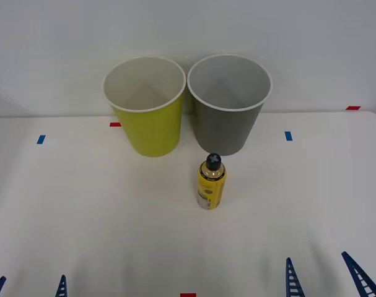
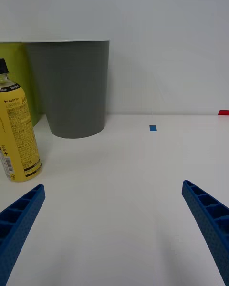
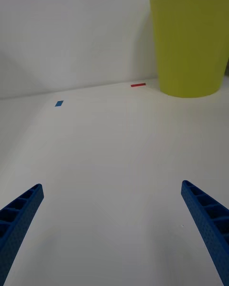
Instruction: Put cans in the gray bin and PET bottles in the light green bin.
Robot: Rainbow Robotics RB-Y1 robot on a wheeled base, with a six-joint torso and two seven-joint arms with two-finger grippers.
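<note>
Standing upright near the middle of the white desk (image 1: 82, 216), one PET bottle (image 1: 211, 184) was recorded: yellow body, black screw cap, gold neck, printed label. It was placed just in front of the gray bin (image 1: 228, 105), apart from it, and a little shorter than either bin.

The gray bin, white-rimmed, was set at the back of the desk, directly beside the light green bin (image 1: 147, 108), which stood to its left, white inside; whether the two rims touched could not be told.

The right gripper (image 1: 327, 275) was held low at the near edge of the desk, fingers spread wide, nothing between them. The bottle was found well ahead of it and off to its left, outside the span of the fingers; in the right wrist view it stood just beyond the left-hand finger.

The left gripper (image 1: 30, 286) was held at the near left edge, likewise spread wide and empty, well apart from the bottle.

Blue tape marks (image 1: 41, 139) and red tape marks (image 1: 353, 107) were noted on the desk.
</note>
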